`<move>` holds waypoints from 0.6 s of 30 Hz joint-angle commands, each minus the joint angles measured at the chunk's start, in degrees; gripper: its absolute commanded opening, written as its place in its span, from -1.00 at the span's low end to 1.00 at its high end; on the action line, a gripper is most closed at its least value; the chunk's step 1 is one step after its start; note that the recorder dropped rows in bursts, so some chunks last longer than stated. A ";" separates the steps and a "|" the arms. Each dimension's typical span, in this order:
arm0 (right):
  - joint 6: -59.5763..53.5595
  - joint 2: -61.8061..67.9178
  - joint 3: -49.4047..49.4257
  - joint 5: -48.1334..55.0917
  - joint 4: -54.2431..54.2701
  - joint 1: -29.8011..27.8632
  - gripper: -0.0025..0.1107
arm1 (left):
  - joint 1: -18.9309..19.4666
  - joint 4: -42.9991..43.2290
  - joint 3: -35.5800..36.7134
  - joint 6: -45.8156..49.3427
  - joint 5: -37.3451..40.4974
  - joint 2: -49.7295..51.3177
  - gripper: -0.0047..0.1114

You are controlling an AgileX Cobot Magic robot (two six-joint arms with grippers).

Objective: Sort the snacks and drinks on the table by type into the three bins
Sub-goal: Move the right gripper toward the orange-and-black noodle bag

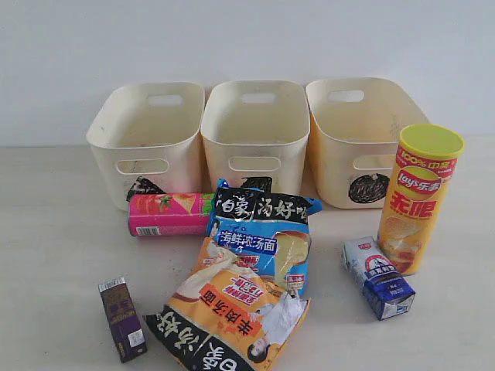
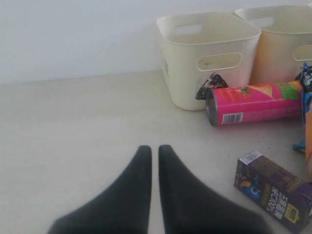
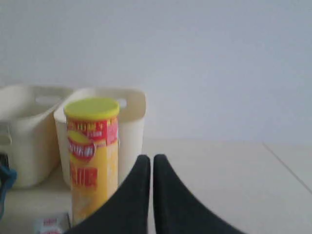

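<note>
Three cream bins [image 1: 147, 135] [image 1: 255, 131] [image 1: 363, 131] stand in a row at the back. The pink chip tube [image 1: 170, 214] lies on its side before the left bin. The orange-yellow tube [image 1: 418, 197] stands upright at the right. The blue-black packet [image 1: 263, 232] and the orange-black packet [image 1: 232, 317] overlap in the middle. The purple carton [image 1: 122, 318] lies front left, the blue and white carton [image 1: 377, 277] front right. Neither gripper shows in the exterior view. My left gripper [image 2: 154, 148] is shut and empty, left of the purple carton [image 2: 273, 190]. My right gripper [image 3: 152, 158] is shut and empty beside the yellow tube [image 3: 90, 156].
A plain white wall rises behind the bins. Bare light tabletop [image 2: 73, 126] stretches left of the left bin [image 2: 204, 53] and the pink tube [image 2: 253, 102]. In the right wrist view a table seam [image 3: 287, 168] runs to the right of the gripper.
</note>
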 commanded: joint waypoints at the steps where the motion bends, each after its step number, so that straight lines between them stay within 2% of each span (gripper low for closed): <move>1: 4.43 -0.31 -0.02 -10.06 0.09 -0.11 -0.96 | 0.19 0.05 -0.02 -0.31 -0.26 -0.17 -0.84; 7: 16.63 -0.31 -0.43 -24.10 0.09 -0.11 -0.96 | 0.19 0.05 -0.02 -0.31 -0.26 -0.17 -0.84; 12: 16.57 4.11 -8.30 -18.85 -0.62 -0.11 -0.96 | 0.19 0.05 -0.02 -0.31 -0.26 -0.17 -0.84; 18: 17.09 19.65 -18.96 -8.93 -3.86 -0.11 -0.96 | 0.19 0.05 -0.02 -0.31 -0.26 -0.17 -0.84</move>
